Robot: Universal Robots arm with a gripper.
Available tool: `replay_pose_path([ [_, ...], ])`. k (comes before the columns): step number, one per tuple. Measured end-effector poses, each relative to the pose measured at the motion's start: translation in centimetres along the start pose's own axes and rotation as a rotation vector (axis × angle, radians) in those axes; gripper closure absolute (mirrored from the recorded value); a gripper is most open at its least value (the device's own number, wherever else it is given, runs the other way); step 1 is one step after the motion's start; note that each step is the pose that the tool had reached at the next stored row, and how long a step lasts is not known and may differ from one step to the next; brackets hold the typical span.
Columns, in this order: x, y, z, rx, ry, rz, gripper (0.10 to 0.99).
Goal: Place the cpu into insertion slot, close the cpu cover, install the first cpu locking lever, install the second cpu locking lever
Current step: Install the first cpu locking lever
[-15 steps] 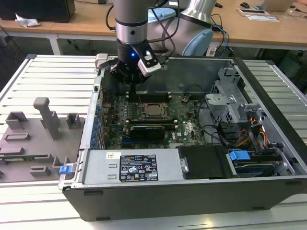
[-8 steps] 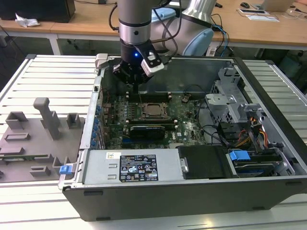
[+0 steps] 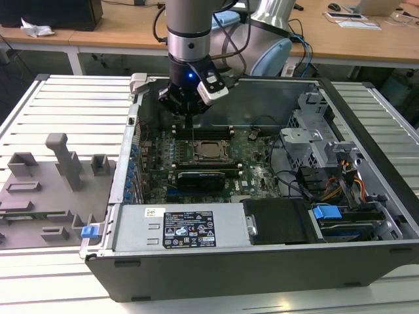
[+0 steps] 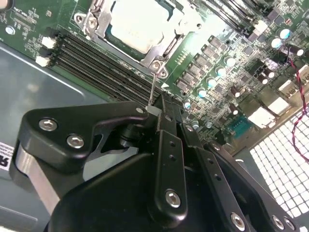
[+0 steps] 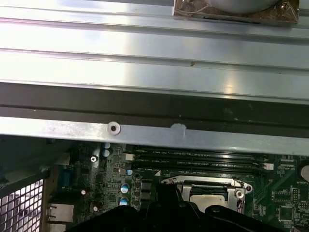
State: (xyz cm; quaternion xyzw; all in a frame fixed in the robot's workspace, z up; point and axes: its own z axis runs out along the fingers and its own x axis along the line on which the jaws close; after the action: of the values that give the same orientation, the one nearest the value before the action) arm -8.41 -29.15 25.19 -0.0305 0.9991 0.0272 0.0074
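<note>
From where I am standing, the exterior view is showing the arm reaching down into the open computer case (image 3: 366, 248), which is lying on its side on the slatted metal worktop (image 3: 72, 111). The pincer (image 3: 191, 121) is hanging over the far edge of the green motherboard (image 3: 255, 163), just beside the insertion slot (image 3: 211, 151). The cpu (image 3: 211, 150) is already sitting in that slot, its dull silver top showing through the window of the cpu cover (image 3: 211, 141), which looks to be lying down over it.

In the second wrist view, the pincer (image 4: 155, 112) is showing its fingers (image 4: 166, 145) drawn together, pinching a thin metal wire (image 4: 153, 87) that is running up toward the corner of the socket. I am taking that wire for one of the locking levers. The cpu (image 4: 137, 24) is lying flat inside the cover frame (image 4: 96, 21), with the long black memory slots (image 4: 101, 60) just beside.

In the first wrist view, the black pincer body is standing in front of the insertion slot (image 5: 212, 182), and the cpu (image 5: 208, 197) is peeking out beyond it, with the case wall (image 5: 154, 104) above.

What worries me is the thinness of that wire: it could be slipping out of so narrow a grip, or springing aside and scraping the board, should the pull come at an angle.
</note>
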Motion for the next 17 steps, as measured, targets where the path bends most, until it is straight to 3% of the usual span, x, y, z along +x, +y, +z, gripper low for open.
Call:
replay_pose_path([
  [6, -1.62, -0.11, 0.32, 0.001, -0.0001, 0.0, 0.98],
  [11, -2.04, -0.16, 0.56, 0.001, -0.0002, 0.002, 0.98],
  [12, -2.03, -0.16, 0.56, -0.003, -0.0003, 0.002, 0.98],
  [15, -2.16, -0.16, 0.72, -0.045, -0.0032, 0.004, 0.98],
  [17, -2.53, -0.2, 0.9, -0.045, -0.0031, 0.006, 0.98],
])
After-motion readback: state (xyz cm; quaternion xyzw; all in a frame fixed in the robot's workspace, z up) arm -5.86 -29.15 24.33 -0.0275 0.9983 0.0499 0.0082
